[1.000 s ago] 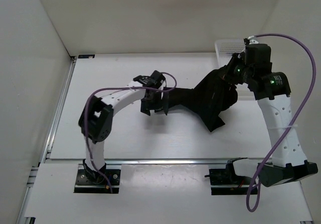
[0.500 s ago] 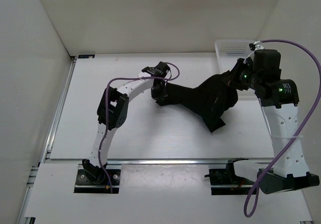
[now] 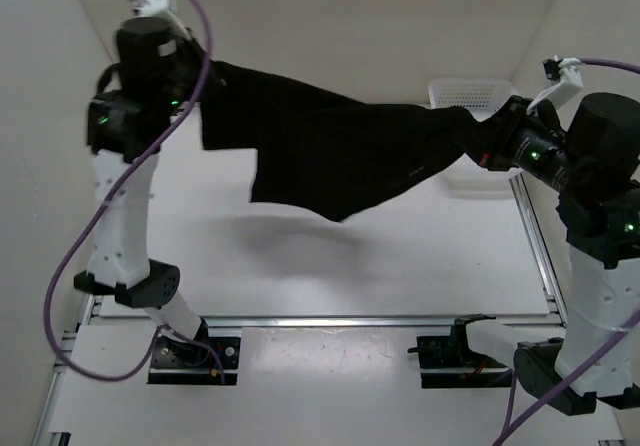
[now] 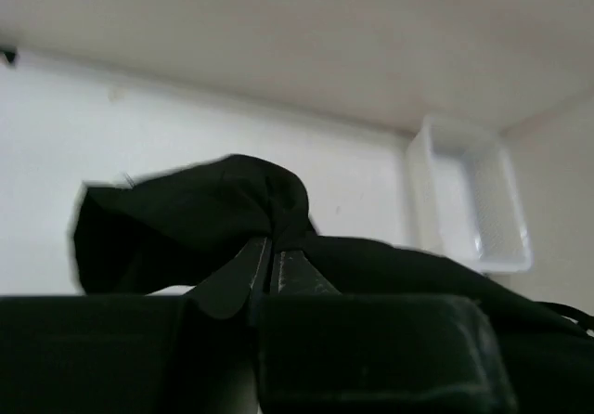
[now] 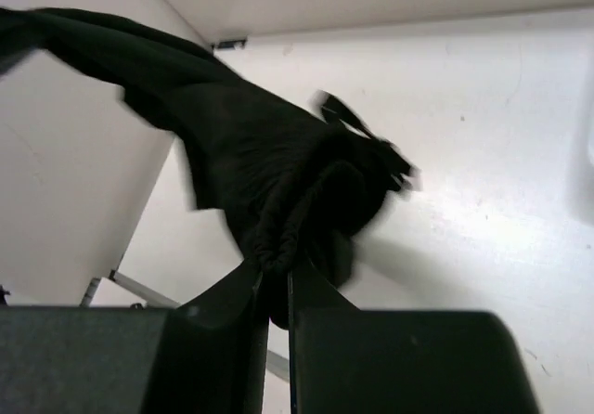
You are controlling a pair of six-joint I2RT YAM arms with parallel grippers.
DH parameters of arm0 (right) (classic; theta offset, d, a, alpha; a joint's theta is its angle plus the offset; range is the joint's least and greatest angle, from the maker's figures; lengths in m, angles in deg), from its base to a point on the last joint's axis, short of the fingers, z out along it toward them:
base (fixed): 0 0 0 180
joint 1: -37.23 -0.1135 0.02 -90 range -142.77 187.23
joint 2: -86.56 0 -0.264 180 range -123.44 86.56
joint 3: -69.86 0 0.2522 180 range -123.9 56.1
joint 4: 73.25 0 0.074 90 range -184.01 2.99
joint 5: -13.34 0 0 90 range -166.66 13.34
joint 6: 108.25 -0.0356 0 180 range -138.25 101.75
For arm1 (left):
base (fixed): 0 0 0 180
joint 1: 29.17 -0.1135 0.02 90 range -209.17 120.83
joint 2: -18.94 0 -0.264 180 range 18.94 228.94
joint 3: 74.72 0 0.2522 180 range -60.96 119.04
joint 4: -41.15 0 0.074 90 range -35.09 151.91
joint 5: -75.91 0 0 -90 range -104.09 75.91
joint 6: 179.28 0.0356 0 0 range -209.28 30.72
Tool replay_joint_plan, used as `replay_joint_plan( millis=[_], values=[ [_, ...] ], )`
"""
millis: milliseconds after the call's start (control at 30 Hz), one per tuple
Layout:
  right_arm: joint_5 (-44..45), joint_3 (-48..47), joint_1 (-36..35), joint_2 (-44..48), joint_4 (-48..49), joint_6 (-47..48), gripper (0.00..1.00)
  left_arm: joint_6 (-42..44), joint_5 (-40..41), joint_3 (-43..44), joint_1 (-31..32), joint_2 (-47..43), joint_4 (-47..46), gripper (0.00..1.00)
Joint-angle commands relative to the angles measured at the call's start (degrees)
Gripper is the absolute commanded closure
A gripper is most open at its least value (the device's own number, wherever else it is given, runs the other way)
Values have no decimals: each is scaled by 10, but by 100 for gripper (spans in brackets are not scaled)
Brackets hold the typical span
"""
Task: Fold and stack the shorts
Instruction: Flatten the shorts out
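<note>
Overhead view: the shorts (image 3: pixel 330 146) are shown stretched as one black sheet between the two arms, from the upper left of the frame to the right-hand side. One end is gripped by the left fingers (image 3: pixel 200 74) at upper left, close to the left wall; the other end is gathered into a bunch at the right fingers (image 3: pixel 478 138), just in front of the white basket (image 3: pixel 470 93) at upper right. Between the two grips the fabric sags, and a loose corner hangs lowest near the middle of the frame. A soft shadow is cast on the pale worktop (image 3: pixel 300 276) beneath it, so the cloth appears to be carried clear of the surface — contact at the lowest corner cannot be ruled out from this view alone.

Left wrist view: the left fingers (image 4: pixel 251 265) are seen pressed almost together at lower centre, with a fold of the shorts (image 4: pixel 186 219) pinched between their tips. The basket (image 4: pixel 473 200) lies at the right of the frame, with nothing visible inside it.

Right wrist view: the right fingers (image 5: pixel 243 289) are likewise drawn narrow at lower centre, clamped on a twisted rope of the shorts (image 5: pixel 251 145) — the fabric fans out from there toward the upper left of the frame.
</note>
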Motion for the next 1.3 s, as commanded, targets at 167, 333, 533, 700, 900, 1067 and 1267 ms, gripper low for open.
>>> replay_joint_plan(
  millis=[167,333,533,700,900,1067,1267],
  values=[
    [91,138,1,7,126,-61,100,36,-66,53,-61,135,22,90],
    [134,334,-1,-44,234,-104,100,42,-74,127,-81,319,1,66],
    [209,433,-48,-136,250,-105,100,42,-88,65,-86,348,27,4],
    [223,457,-81,-130,256,-105,100,48,-64,-122,-69,188,22,8],
    [229,477,-110,-94,230,-111,100,-52,-169,-546,-6,-56,-48,25],
    [224,496,-116,-66,225,-111,100,-154,-201,-772,54,-170,-123,15],
    [224,515,-121,-43,211,-111,100,-194,-195,-843,100,-165,-161,5]
  ],
)
